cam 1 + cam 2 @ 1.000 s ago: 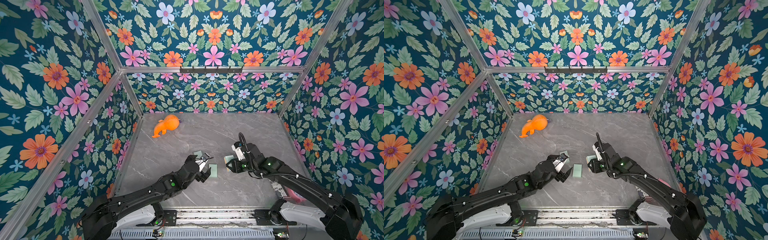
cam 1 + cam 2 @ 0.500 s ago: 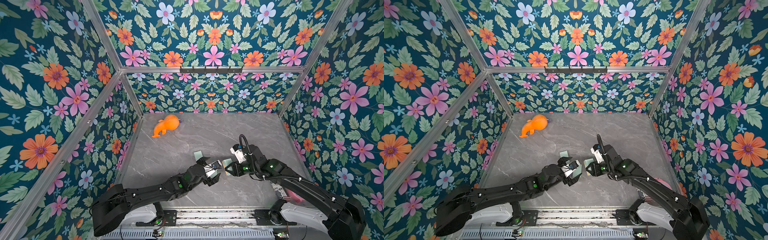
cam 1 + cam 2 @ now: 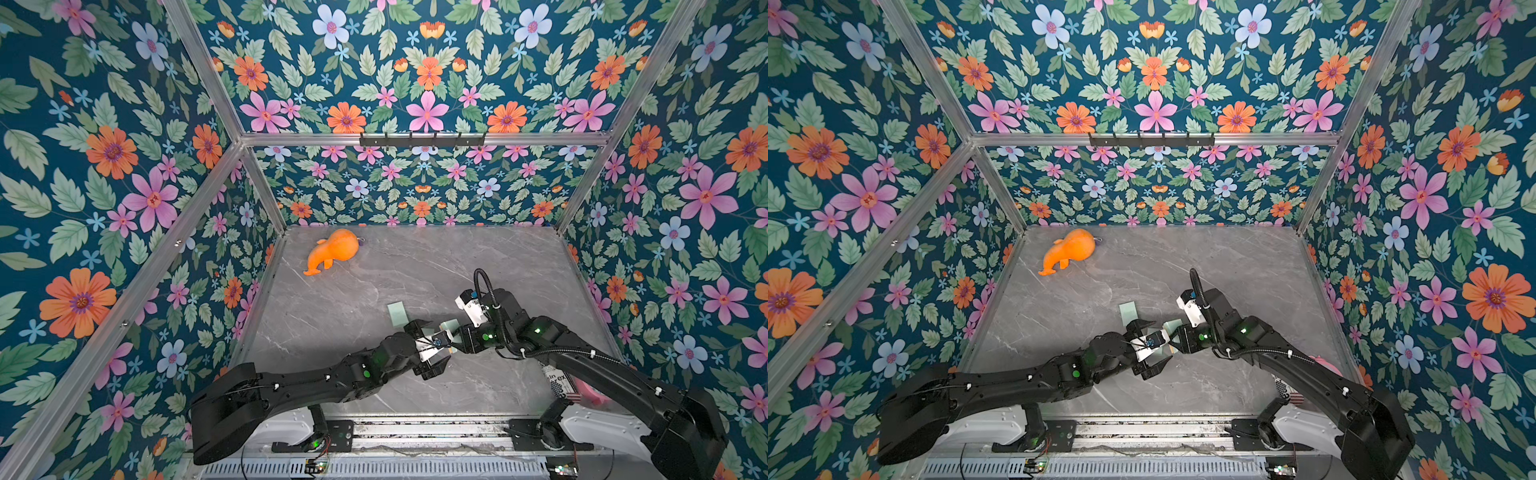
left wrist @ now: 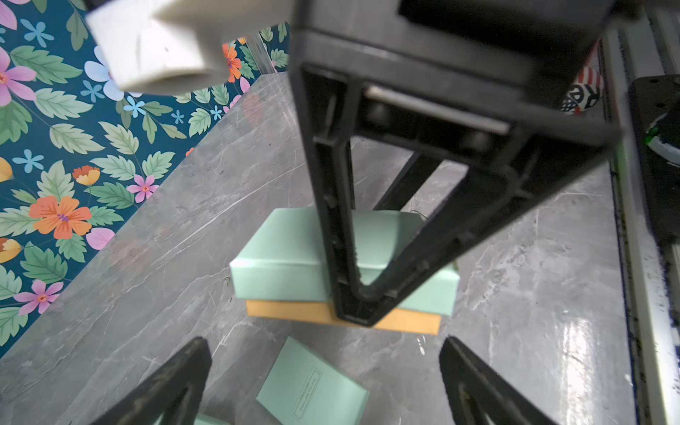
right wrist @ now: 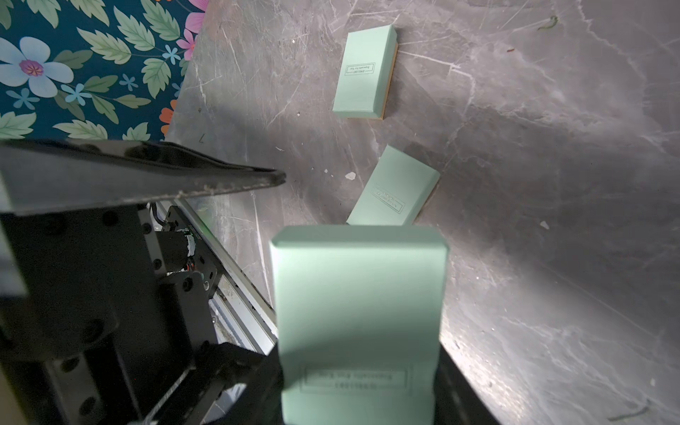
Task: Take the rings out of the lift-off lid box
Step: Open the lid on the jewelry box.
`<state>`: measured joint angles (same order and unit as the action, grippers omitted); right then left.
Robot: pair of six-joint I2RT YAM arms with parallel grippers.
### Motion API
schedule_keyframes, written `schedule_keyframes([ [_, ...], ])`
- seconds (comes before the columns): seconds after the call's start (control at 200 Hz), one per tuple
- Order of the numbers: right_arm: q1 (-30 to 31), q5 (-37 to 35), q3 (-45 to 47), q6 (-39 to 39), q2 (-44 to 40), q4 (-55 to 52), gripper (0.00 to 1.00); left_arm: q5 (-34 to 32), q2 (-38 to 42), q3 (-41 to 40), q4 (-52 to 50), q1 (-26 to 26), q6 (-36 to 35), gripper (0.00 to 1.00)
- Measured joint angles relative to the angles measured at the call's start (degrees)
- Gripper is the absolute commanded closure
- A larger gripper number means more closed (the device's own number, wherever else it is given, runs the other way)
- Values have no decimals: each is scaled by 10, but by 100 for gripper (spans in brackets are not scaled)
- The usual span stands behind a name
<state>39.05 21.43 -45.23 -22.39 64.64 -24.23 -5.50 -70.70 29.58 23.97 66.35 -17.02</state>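
Shifted toward 3 o'clock since a second ago, the left gripper hangs spread wide beside the right gripper, which is clamped on a mint-green box.

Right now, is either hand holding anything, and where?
Right hand grips a mint-green box across its long sides, near the middle; left hand is open, holding nothing.

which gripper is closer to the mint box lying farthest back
Left. The left gripper hangs open right beside the farthest-back box; the right gripper sits farther off, clamped on another mint box.
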Motion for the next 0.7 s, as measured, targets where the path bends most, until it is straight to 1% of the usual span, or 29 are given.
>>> schedule_keyframes([
  [0.7, 0, 21, 0, 3, 10, 0, 78, 4, -15, 11, 0, 1, -4, 2],
])
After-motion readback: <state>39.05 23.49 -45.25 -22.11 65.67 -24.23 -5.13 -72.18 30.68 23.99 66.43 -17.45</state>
